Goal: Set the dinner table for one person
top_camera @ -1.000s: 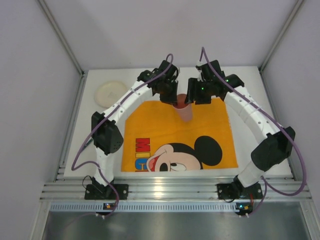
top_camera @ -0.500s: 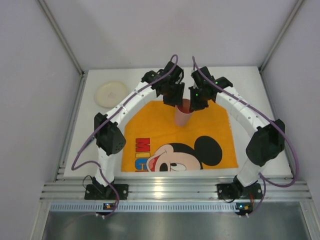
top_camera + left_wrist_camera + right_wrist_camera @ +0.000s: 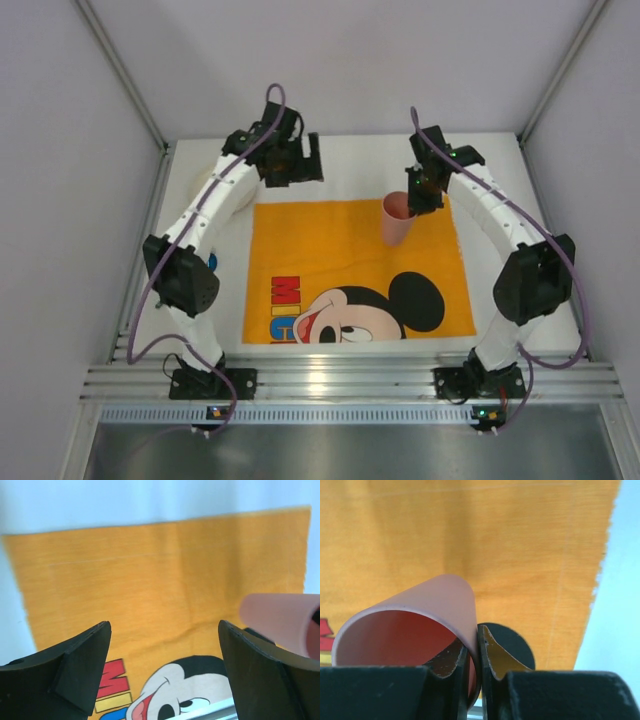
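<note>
Well, your left gripper [image 3: 164, 630] hangs spread and empty over the far-left corner of the orange Mickey Mouse cloth mat [image 3: 165, 565]. Rightward, the translucent pink plastic cup [image 3: 430, 596] is held over the mat's far-right part, mouth up, rim pinched by your right gripper [image 3: 479, 645]. The white dinner table [image 3: 500, 160] lies just right.

place: robot lab test cell | enclosure: plain pale grey panel walls [image 3: 60, 250] framed by silver metal struts [image 3: 120, 70] shut in the large flat white rectangular tabletop [image 3: 500, 155] on its left, far and right edges | mounting: two white-and-black robot arms [image 3: 495, 222] bolted to the ridged silver metal rail [image 3: 340, 380] along the near edge | wiring: loose purple cables [image 3: 590, 330]
</note>
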You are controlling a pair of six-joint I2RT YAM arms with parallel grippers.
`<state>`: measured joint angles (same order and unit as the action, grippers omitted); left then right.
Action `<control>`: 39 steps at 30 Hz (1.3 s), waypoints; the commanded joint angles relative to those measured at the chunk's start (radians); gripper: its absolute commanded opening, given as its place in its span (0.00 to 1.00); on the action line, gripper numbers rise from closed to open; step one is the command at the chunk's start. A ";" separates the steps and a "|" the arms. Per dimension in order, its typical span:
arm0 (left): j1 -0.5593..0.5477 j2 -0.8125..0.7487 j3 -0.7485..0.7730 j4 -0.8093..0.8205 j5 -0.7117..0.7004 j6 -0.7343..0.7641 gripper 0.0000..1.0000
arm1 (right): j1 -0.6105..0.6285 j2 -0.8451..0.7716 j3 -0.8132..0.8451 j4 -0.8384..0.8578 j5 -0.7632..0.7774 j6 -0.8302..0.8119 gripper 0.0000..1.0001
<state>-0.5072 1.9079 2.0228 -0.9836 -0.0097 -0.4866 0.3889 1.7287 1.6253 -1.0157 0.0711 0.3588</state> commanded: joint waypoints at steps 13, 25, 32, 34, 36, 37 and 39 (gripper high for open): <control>0.323 -0.225 -0.341 0.152 -0.015 0.014 0.91 | -0.202 0.078 -0.041 0.235 0.211 -0.001 0.00; 0.412 -0.210 -0.386 0.177 -0.064 -0.035 0.89 | -0.202 -0.032 -0.269 0.448 0.236 0.074 0.35; 0.499 -0.170 -0.423 0.238 -0.064 -0.084 0.89 | -0.202 -0.106 -0.144 0.333 0.226 0.086 0.69; 0.541 -0.161 -0.429 0.258 -0.061 -0.090 0.88 | -0.200 -0.159 -0.104 0.298 0.233 0.083 0.78; 0.574 -0.144 -0.435 0.267 -0.062 -0.092 0.88 | -0.202 -0.211 -0.035 0.258 0.231 0.080 0.82; 0.587 -0.138 -0.441 0.282 -0.062 -0.090 0.88 | -0.203 -0.227 -0.013 0.241 0.228 0.080 0.84; 0.623 -0.115 -0.450 0.301 -0.064 -0.096 0.88 | -0.200 -0.274 0.045 0.189 0.208 0.078 0.84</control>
<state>0.0727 1.7687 1.5906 -0.7593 -0.0582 -0.5648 0.1913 1.5867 1.5585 -0.7609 0.2790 0.4377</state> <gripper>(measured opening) 0.885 0.839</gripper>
